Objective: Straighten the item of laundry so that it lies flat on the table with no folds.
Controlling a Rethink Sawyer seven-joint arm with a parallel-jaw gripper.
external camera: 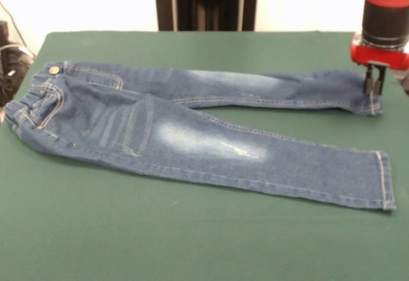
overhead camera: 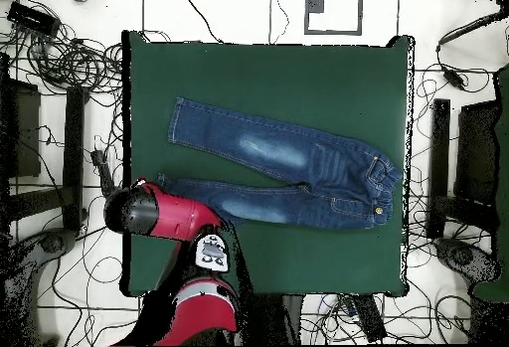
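Note:
The jeans point(external camera: 192, 140) lie spread on the green table point(external camera: 192, 243), waistband at the left with the brass button point(external camera: 54, 70), both legs running right. The near leg lies flat. The far leg has slight wrinkles near its end. My gripper point(external camera: 374, 92) comes down from the red arm at the top right, and its fingers are close together on the far leg's hem. In the overhead view the jeans point(overhead camera: 288, 164) lie across the table's point(overhead camera: 268, 75) middle, and the red arm point(overhead camera: 159, 214) covers the gripper at the left leg end.
The black pedestal point(external camera: 204, 0) stands behind the table's far edge. Cables point(overhead camera: 60, 55) and dark stands lie on the floor around the table. The near leg's hem point(external camera: 383, 182) reaches close to the table's right side.

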